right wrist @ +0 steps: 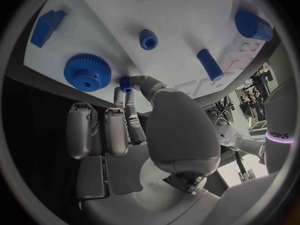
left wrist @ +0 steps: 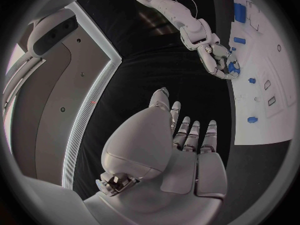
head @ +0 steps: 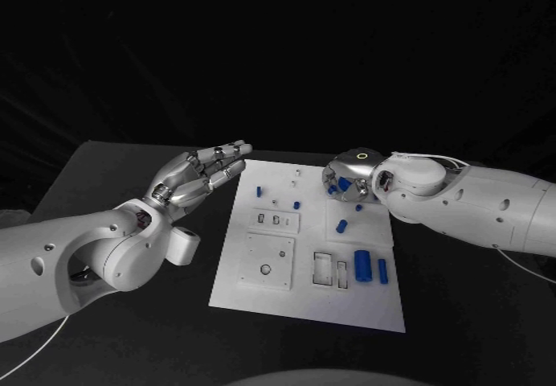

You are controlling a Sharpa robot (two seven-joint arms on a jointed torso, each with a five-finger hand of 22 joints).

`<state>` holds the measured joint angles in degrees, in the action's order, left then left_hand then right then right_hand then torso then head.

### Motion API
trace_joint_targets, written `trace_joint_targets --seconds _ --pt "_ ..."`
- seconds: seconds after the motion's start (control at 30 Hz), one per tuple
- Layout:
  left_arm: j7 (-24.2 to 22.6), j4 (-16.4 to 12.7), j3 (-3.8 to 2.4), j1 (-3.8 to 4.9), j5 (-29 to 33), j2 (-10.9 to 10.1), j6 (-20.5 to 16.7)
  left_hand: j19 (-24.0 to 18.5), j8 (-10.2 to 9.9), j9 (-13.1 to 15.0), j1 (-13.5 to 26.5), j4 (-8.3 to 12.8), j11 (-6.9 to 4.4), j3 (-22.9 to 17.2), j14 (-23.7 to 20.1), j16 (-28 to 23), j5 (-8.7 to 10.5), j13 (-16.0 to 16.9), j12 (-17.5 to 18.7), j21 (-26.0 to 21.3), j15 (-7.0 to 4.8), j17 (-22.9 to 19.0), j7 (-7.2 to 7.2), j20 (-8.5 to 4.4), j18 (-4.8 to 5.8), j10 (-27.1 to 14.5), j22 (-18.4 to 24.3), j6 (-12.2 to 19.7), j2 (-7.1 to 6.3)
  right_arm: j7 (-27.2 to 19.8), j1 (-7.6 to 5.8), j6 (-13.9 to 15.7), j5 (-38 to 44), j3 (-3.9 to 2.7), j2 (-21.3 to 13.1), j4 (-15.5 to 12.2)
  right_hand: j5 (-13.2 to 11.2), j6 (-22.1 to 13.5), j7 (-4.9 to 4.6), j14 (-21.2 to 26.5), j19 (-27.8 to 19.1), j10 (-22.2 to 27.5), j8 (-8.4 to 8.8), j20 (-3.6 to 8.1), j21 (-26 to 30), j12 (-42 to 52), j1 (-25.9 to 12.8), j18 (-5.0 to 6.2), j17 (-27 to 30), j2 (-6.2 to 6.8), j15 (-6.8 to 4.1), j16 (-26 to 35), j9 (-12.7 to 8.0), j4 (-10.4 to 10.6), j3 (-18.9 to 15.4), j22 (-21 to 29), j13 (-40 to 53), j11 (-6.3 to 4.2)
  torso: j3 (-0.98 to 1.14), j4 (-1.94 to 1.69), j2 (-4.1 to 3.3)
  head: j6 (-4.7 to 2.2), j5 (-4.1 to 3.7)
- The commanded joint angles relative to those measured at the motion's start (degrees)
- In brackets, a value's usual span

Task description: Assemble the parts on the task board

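Note:
The white task board (head: 304,299) lies in the middle of the black table. My right hand (head: 351,178) hovers over its far right corner, fingers curled down. In the right wrist view its thumb and a finger pinch a small blue toothed part (right wrist: 127,83) just above the board (right wrist: 187,15), beside a large blue gear (right wrist: 87,72). A blue block (right wrist: 47,27), a short blue sleeve (right wrist: 149,39) and a blue peg (right wrist: 210,65) lie nearby. My left hand (head: 203,173) is open with straight fingers, off the board's far left corner, holding nothing.
Two blue cylinders (head: 362,265) lie side by side at the board's right edge, next to rectangular slots (head: 325,269). A square recessed plate (head: 269,261) sits left of these. Small blue pegs (head: 259,191) stand farther back. Black table (head: 139,338) surrounds the board.

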<state>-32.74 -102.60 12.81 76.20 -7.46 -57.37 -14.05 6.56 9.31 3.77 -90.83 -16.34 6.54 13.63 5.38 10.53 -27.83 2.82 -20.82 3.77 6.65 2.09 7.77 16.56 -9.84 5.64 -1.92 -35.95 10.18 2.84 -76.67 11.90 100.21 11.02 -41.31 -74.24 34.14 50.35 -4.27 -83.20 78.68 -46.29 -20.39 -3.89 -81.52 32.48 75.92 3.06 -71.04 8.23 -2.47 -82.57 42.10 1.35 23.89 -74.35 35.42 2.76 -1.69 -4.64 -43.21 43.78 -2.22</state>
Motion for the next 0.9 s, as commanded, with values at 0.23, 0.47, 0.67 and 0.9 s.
trace_joint_targets --seconds 0.23,0.47,0.67,0.9 --pt "-0.3 -0.1 -0.03 0.07 -0.4 -0.2 0.9 0.4 0.5 0.1 -0.5 0.2 0.42 -0.4 0.0 0.3 -0.34 -0.1 -0.4 0.4 0.44 0.1 0.13 0.07 -0.41 0.0 -0.1 -0.5 0.06 -1.3 -0.56 1.6 -1.4 0.13 -0.9 -2.2 0.0 0.1 -0.41 0.2 -0.1 -1.9 -0.73 0.29 0.4 0.6 -0.1 1.07 0.2 -0.94 -0.44 0.5 1.9 -0.7 0.1 -0.3 0.7 -0.73 -0.08 0.01 0.06 0.04 0.39" --pt "0.0 -0.2 -0.03 0.07 -0.4 -0.3 0.4 0.4 0.5 0.1 -0.6 0.2 0.42 -0.4 0.0 0.4 -0.39 -0.1 -0.4 0.4 0.47 0.1 0.14 0.08 -0.4 0.0 -0.1 -0.5 0.06 -0.9 -3.81 0.2 -3.2 0.06 -0.5 -4.2 -0.5 0.1 -0.39 0.4 -0.3 -2.2 -0.75 0.37 0.5 0.7 -0.1 1.1 0.8 -1.0 -0.51 0.8 2.4 -0.8 0.2 -0.2 0.9 -0.8 -0.08 -0.26 -0.06 0.12 0.53" --pt "0.3 -0.7 -0.04 0.09 -0.4 -0.5 0.2 0.5 0.6 0.1 -0.7 0.2 0.42 -0.4 0.1 0.4 -0.41 -0.1 -0.4 0.5 0.48 0.1 0.15 0.09 -0.4 0.0 -0.1 -0.6 0.03 -0.6 -5.58 -1.6 -4.6 -0.09 2.0 -2.8 -1.0 0.0 -0.42 0.5 -0.3 -2.5 -0.56 0.43 0.6 0.7 -0.1 1.12 1.0 -1.04 -0.56 0.9 2.8 -0.8 0.4 -0.1 0.9 -0.87 -0.14 -0.65 -0.4 -0.02 0.59" --pt "0.2 -0.5 -0.06 0.1 -0.4 -0.5 -0.2 0.6 0.6 0.1 -0.7 0.2 0.43 -0.4 0.1 0.4 -0.42 -0.1 -0.5 0.5 0.48 0.1 0.15 0.09 -0.4 0.0 -0.1 -0.6 0.01 -0.8 -6.2 -2.9 -6.0 -0.28 5.7 1.0 -1.5 -0.4 -0.49 0.6 -0.5 -2.4 -0.13 0.45 0.8 0.4 -0.2 1.16 1.2 -1.07 -0.54 1.1 3.0 -0.9 0.5 0.0 1.0 -0.8 -0.31 -0.96 -0.84 -0.12 0.59"
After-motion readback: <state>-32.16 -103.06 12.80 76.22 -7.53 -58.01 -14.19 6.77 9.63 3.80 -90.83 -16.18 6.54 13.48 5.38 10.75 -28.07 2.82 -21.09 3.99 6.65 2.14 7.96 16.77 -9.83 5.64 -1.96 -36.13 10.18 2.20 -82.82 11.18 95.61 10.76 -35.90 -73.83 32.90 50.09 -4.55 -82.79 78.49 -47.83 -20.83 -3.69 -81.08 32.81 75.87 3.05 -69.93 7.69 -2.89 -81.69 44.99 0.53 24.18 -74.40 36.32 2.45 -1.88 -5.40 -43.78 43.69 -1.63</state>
